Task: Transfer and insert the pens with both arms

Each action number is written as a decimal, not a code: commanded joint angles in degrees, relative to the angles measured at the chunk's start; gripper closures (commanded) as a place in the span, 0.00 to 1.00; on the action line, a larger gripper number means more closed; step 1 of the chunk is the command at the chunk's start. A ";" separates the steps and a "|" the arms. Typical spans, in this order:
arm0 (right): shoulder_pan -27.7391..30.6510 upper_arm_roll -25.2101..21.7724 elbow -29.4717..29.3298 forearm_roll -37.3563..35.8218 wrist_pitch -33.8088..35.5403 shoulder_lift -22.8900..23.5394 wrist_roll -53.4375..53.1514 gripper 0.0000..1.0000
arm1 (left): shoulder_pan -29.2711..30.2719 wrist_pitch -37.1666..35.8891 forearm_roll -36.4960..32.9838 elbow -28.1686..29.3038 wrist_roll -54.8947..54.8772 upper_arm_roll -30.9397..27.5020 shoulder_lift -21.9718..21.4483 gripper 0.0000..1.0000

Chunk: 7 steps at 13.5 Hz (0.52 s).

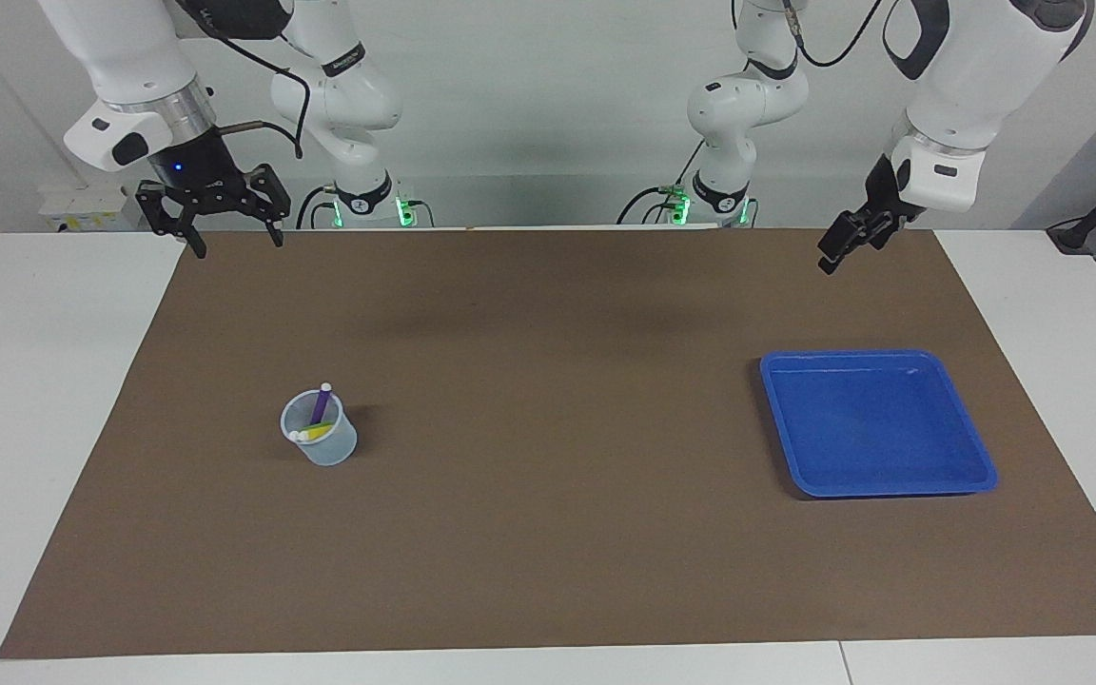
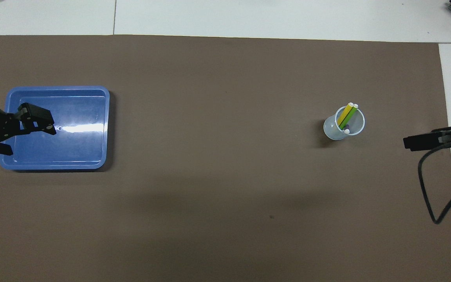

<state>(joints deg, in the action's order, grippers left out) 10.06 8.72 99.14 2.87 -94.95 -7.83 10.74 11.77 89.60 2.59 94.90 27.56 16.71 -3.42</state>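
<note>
The three pens stand together in a small clear cup (image 1: pixel 320 440) on the brown mat (image 1: pixel 548 533): the purple pen (image 1: pixel 321 403) leans upright with its pale cap above the rim, while the yellow pen (image 2: pixel 344 113) and the green pen (image 2: pixel 349 116) lie side by side, slanted across the cup's mouth. The cup sits toward the right arm's end of the bench (image 1: pixel 25 381), well apart from the right claw (image 1: pixel 225 233), which hangs high over the same end of the mat. That claw is spread wide, its two fingers clearly apart, and it holds nothing. A blue tray (image 1: pixel 976 457) lies on the mat toward the left arm's end of the bench, with nothing visible in it. The left claw (image 1: pixel 833 255) hangs in the air high above the tray. It is open too and carries nothing.
</note>
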 commanded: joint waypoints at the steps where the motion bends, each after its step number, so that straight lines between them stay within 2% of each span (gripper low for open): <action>1: 0.40 0.42 0.62 -0.23 -0.23 -0.44 -0.90 0.00 | -8.25 -1.78 -0.92 -3.48 -5.12 -9.92 1.04 0.00; 3: 0.31 0.42 0.70 -0.23 0.03 -0.44 -0.90 0.00 | -8.52 -4.17 -3.53 -4.28 -13.45 -10.29 1.13 0.00; 5: 0.40 0.42 0.70 -0.15 0.03 -0.44 -0.90 0.00 | -8.87 -0.68 -3.99 -3.94 -14.72 -10.12 1.05 0.00; 7: 0.31 0.51 0.70 -0.06 -0.06 -0.44 -0.90 0.00 | -9.05 -0.48 -4.34 -3.76 -14.72 -10.12 1.14 0.00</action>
<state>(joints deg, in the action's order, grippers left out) 10.06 8.76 99.24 2.87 -94.95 -7.82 10.74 4.17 88.86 -0.16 92.25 13.75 7.31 -3.14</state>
